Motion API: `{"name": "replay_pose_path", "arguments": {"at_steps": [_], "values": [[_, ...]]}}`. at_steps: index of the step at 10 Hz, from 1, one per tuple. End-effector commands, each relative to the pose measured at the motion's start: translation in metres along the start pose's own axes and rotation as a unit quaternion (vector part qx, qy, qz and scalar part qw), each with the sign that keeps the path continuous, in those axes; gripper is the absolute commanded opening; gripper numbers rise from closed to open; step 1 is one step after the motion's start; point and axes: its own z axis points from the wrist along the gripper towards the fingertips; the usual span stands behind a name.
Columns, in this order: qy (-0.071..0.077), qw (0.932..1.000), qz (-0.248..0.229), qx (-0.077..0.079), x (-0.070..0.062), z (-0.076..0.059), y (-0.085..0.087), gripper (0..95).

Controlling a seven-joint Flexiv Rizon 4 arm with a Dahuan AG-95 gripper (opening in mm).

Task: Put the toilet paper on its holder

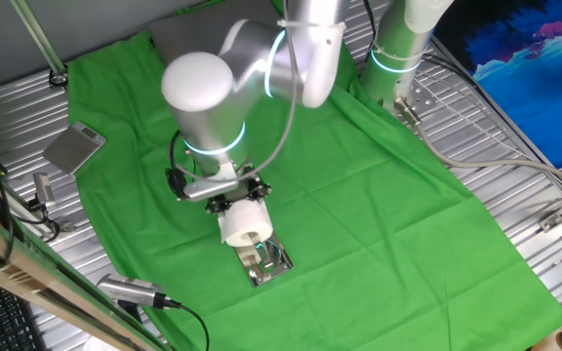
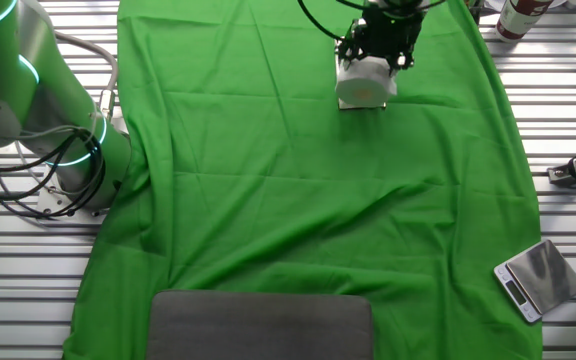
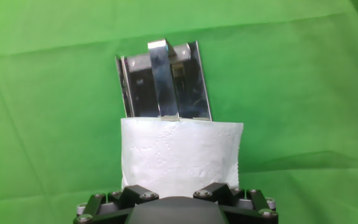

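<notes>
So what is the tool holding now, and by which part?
The tool holds the roll by its curved sides at the near end; the far end meets the holder's bar.

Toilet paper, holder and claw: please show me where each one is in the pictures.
toilet paper [image 3: 180,155]: hand view, on its white curved side.
holder [image 3: 140,87]: hand view, on the shiny plate left of the raised bar.
claw [image 1: 239,207]: one fixed view, on its dark body just above the roll.
</notes>
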Motion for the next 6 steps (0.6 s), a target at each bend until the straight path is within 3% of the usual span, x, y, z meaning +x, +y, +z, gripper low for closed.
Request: {"name": "replay_pose_path", "arguments": {"at_steps": [1, 2, 4, 6], "values": [[0.009, 0.9999, -0.008, 0.003, -0.0046, -0.0017, 0.0022, 0.0], [0.013, 0.9998, -0.011, 0.005, -0.0081, -0.0024, 0.0034, 0.0], [0.008, 0.9994, -0.029, 0.017, -0.0082, -0.0024, 0.0033, 0.0], [0.018, 0.9969, -0.068, 0.035, -0.0081, -0.0024, 0.0033, 0.0]]}}
